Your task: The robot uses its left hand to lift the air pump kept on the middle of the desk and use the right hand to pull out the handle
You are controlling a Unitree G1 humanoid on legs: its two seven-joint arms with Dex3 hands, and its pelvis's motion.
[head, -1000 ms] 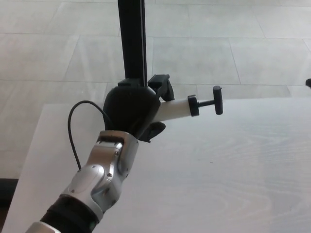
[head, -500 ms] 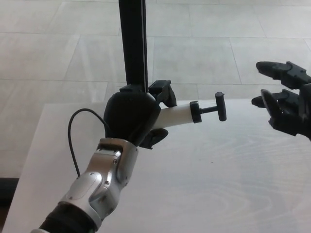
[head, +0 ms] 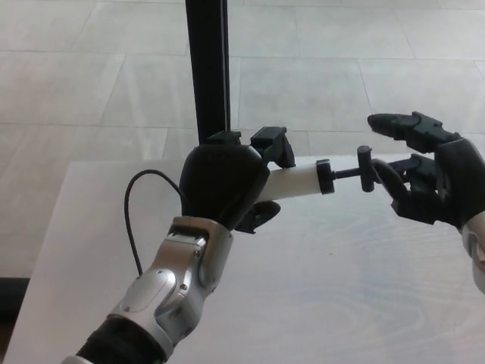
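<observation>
My left hand is shut on the air pump, a white cylinder with a black cap, held above the pale desk and lying roughly level, pointing right. Its black T-handle sticks out on a thin rod at the right end. A thin black cable loops from the back of my left hand down to my left forearm. My right hand is open just right of the handle, fingers spread around its end and not closed on it.
A black vertical post rises behind my left hand at the desk's far edge. Beyond the desk lies a pale tiled floor. The desk's left edge runs down past my left arm.
My right hand has come in from the right edge and moved left up to the handle. My left hand has carried the pump slightly to the right.
</observation>
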